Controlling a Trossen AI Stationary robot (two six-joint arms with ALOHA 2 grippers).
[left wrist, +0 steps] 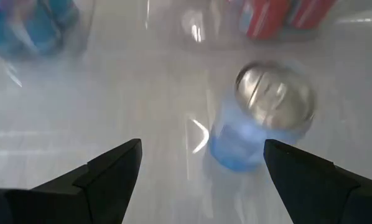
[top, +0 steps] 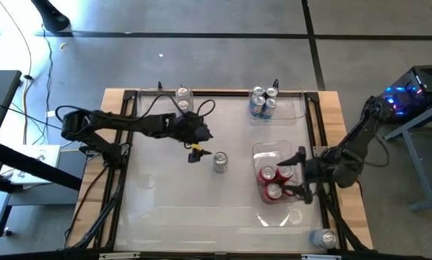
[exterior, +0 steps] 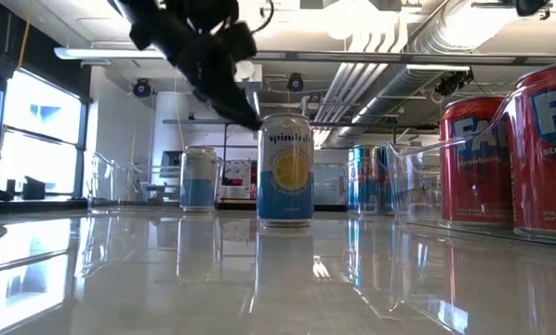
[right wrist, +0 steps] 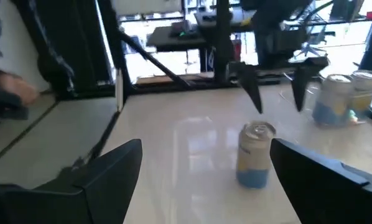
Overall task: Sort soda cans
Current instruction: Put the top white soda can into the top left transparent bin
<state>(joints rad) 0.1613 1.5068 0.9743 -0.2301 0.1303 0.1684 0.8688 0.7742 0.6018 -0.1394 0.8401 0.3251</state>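
One soda can [top: 220,162], silver-grey with a pale blue lower band, stands upright on its base in the middle of the table; it also shows in the low view [exterior: 285,169] and both wrist views [left wrist: 267,118] [right wrist: 255,154]. My left gripper [top: 196,154] hovers open just left of this soda can and above it, slanting down, touching nothing [left wrist: 201,155]. My right gripper [top: 297,173] is open over the right side of the bin of red cans [top: 272,182], facing the middle soda can [right wrist: 204,155].
A clear bin at the far left holds silver cans [top: 181,97]. Another at the far right holds blue cans [top: 263,103]. The red cans' bin [top: 263,150] stands at the right. One can [top: 324,238] sits at the near right corner. Bare table lies near and left.
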